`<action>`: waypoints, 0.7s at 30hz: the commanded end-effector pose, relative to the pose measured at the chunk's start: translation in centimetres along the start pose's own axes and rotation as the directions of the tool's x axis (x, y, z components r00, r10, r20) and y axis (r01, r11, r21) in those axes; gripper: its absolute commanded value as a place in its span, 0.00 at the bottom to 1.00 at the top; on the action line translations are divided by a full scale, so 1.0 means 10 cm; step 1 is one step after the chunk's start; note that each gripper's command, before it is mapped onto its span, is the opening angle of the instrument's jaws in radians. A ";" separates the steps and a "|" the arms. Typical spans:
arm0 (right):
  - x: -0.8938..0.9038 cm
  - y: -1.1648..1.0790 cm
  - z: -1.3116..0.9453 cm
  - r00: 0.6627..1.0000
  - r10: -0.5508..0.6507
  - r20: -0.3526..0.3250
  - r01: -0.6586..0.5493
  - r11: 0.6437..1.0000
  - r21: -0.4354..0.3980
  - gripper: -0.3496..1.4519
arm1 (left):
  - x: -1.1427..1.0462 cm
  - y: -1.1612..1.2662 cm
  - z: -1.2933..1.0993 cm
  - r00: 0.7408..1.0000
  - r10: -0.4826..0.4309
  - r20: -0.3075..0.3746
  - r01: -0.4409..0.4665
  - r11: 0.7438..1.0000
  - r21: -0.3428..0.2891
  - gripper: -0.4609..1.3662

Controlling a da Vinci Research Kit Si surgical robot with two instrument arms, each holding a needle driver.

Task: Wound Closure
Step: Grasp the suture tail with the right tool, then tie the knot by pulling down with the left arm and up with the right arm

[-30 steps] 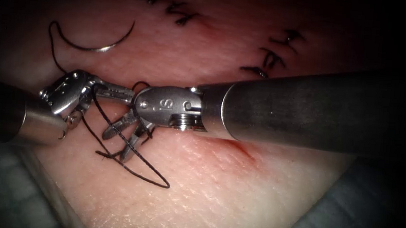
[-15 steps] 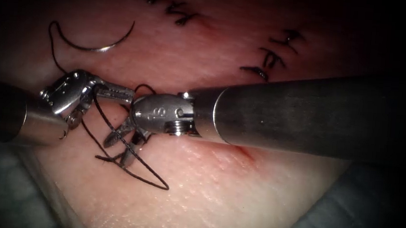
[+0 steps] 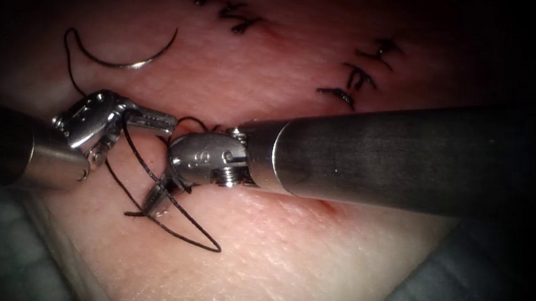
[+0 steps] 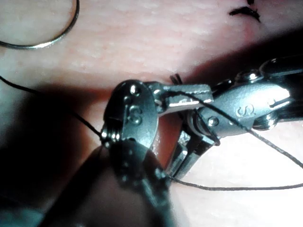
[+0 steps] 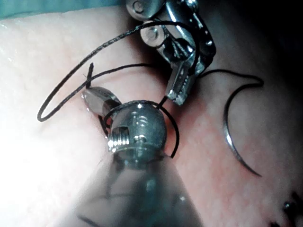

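The curved needle lies free on the tissue, far left of the tools and held by neither; it also shows as the needle and the needle. Its thread runs down behind the left tool. The left tool has its jaws shut on the thread, seen close as the left tool. A turn of thread lies around the right tool's wrist. The right tool points down-left with its jaws shut on the short thread tail; its tip also shows as the right tool.
Finished dark stitches and more stitches sit on the far tissue. A short red line of the cut shows just under the right shaft. Blue-grey drape borders the tissue at both near corners.
The right tool has slid left and its jaws, spread a second ago, have come together at the thread tail. The left tool and the needle stay put.
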 end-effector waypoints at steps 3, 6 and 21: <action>-0.007 -0.001 -0.007 1.000 -0.001 -0.031 -0.001 0.999 -0.045 0.00 | -0.001 0.002 -0.005 1.000 0.000 0.002 0.000 1.000 -0.015 0.06; -0.014 -0.003 -0.016 0.997 -0.002 -0.079 -0.006 0.995 -0.103 0.00 | -0.001 0.005 -0.013 1.000 0.001 0.004 -0.001 1.000 -0.021 0.06; -0.042 -0.003 -0.062 0.962 0.041 -0.268 -0.111 0.962 -0.249 0.00 | -0.014 0.030 -0.024 1.000 0.008 0.008 -0.008 1.000 -0.015 0.06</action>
